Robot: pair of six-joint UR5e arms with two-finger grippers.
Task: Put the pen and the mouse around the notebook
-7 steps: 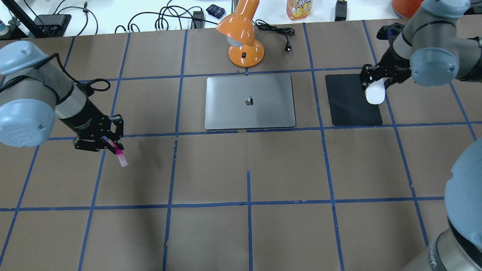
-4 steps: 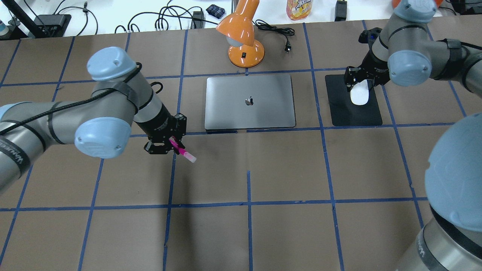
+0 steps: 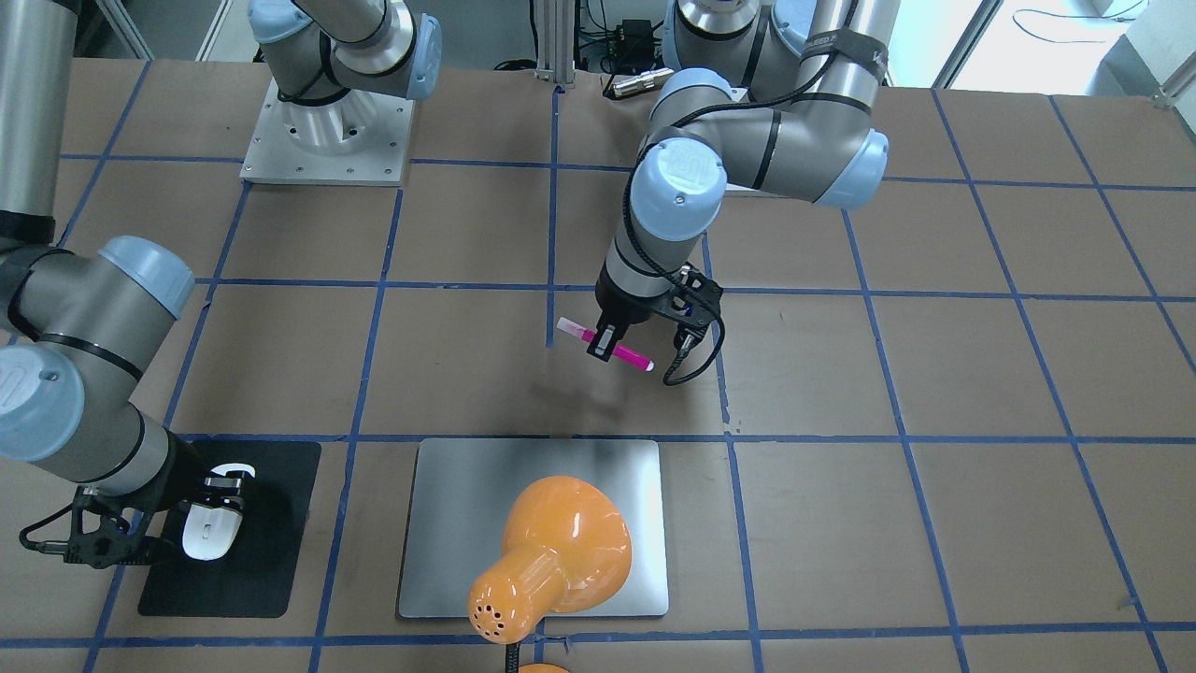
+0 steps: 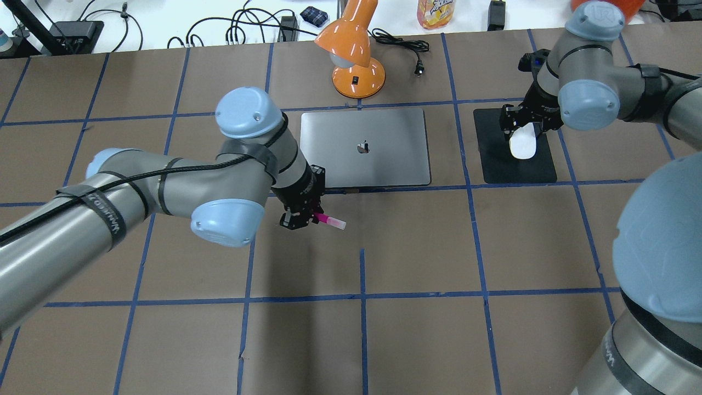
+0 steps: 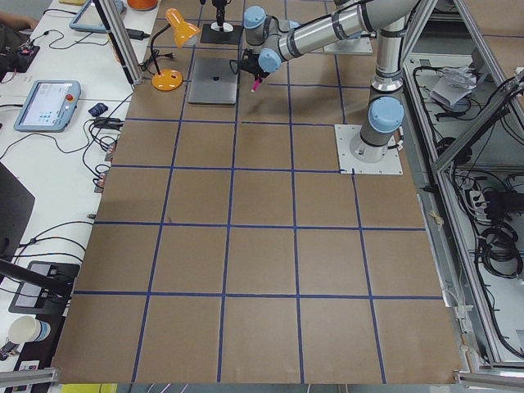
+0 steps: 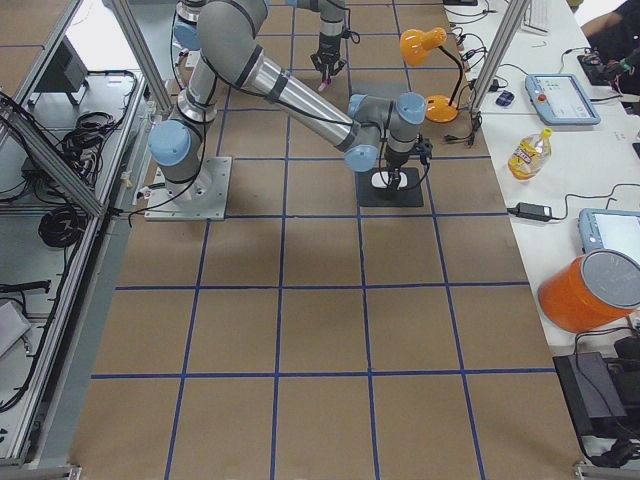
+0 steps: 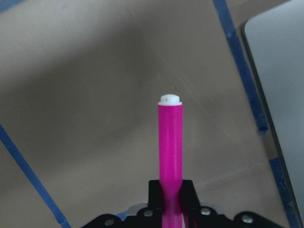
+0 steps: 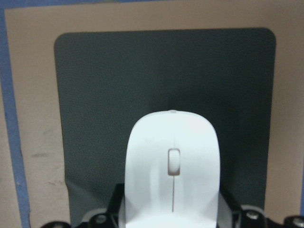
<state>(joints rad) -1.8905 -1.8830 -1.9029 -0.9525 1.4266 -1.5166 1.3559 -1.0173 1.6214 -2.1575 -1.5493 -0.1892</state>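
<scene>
Blue tape (image 4: pixel 362 274) grids the brown, seemingly paper table (image 4: pixel 428 340); 1 lamp (image 4: pixel 359 77) beside notebook (image 4: pixel 384 159).

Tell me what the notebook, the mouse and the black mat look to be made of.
Notebook: silver-grey metal, probably aluminium, satin finish; it shows a soft, even sheen with gradual shading.
Mouse: likely hard plastic, glossy white; its shell is smooth and seamless apart from one thin centre line and the scroll-wheel slot.
Black mat: matte, fine pebbled grain; perhaps leatherette or rubber, can't tell which.

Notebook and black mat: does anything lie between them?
No objects: overhead view shows only bare brown paper and one blue tape line between the notebook and the black mat.
</scene>
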